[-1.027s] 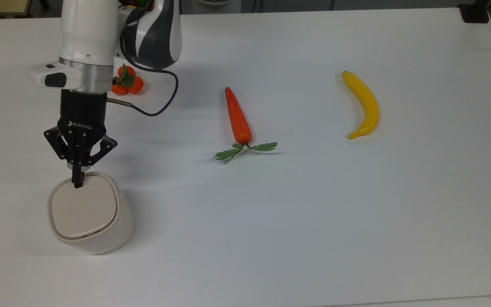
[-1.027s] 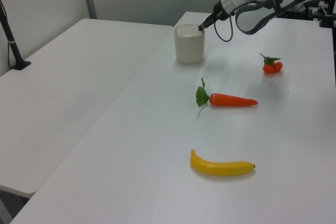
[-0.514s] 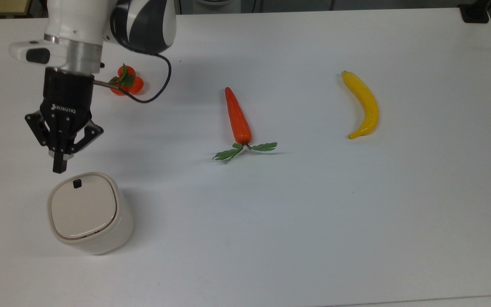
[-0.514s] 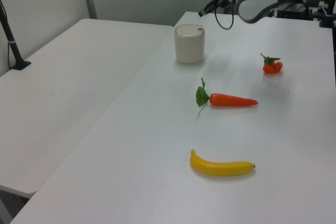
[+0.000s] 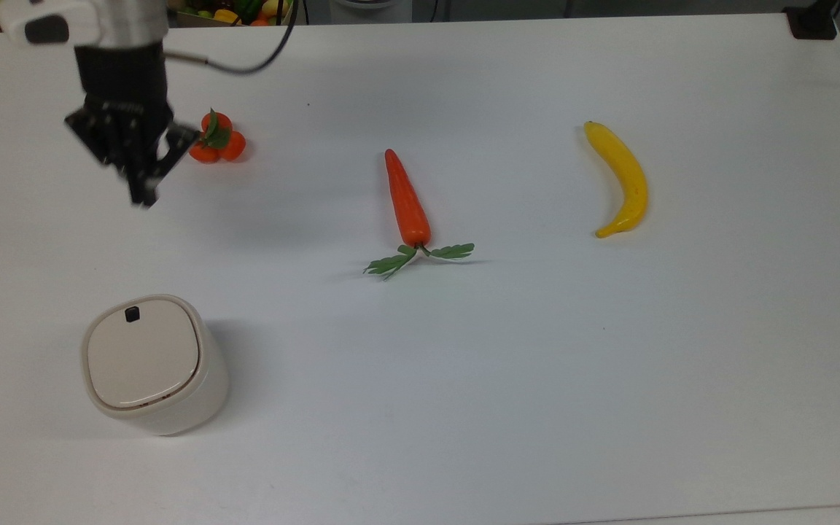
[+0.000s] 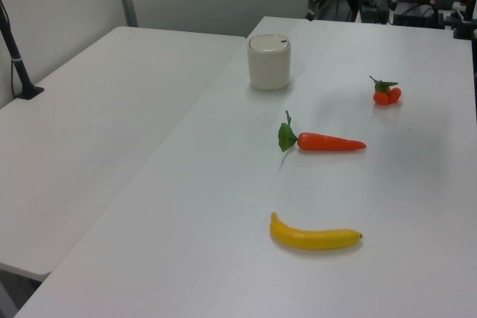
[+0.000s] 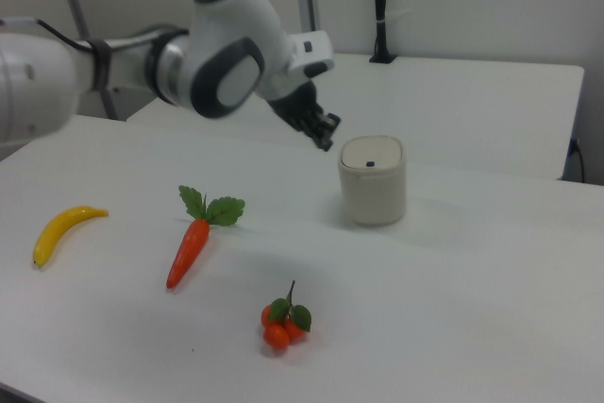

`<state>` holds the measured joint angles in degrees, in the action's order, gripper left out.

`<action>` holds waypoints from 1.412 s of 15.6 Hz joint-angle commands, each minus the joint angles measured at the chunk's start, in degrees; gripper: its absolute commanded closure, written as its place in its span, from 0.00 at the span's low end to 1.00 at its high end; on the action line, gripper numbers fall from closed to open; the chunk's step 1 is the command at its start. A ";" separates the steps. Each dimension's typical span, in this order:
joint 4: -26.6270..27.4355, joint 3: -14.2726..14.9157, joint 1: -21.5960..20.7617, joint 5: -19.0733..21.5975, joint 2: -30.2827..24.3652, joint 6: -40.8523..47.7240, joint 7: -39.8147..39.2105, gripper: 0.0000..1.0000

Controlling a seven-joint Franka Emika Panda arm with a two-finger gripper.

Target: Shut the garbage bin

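Note:
The cream-white garbage bin [image 5: 205, 397] stands at the top view's lower left, its flat lid [image 5: 143, 354] lying level on the rim, the small black button [image 5: 132, 314] at the lid's far edge. The bin [image 6: 268, 68] appears at the back of the table in the left view, and the bin [image 7: 373, 191] sits right of centre in the right view. My gripper [image 5: 144, 198] hangs in the air well away from the bin, fingers shut together with nothing between them. In the right view the gripper [image 7: 327, 142] is up and left of the bin.
An orange carrot [image 5: 407, 200] with green leaves lies mid-table, a yellow banana [image 5: 620, 179] farther to the top view's right. A small cluster of orange fruits [image 5: 217, 142] sits just right of the gripper. A cable trails from the wrist.
The gripper has lifted off the lid's button and drawn back up and away from the bin, still shut. The lid has stayed flat on the bin.

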<state>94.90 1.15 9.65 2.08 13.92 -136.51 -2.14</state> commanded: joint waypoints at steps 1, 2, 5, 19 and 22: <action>1.78 0.34 -1.21 2.14 -7.32 16.23 1.26 0.54; 1.60 0.34 -1.48 2.31 -8.72 20.54 1.61 0.37; 1.43 0.87 -3.32 2.14 -12.50 30.66 4.94 0.00; 0.54 -3.34 -10.71 2.58 -19.28 43.19 5.68 0.00; 0.90 -3.35 -10.71 1.44 -18.23 38.87 0.40 0.00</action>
<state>94.97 -2.29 -0.83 4.70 -4.95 -93.80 3.52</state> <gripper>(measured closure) 0.000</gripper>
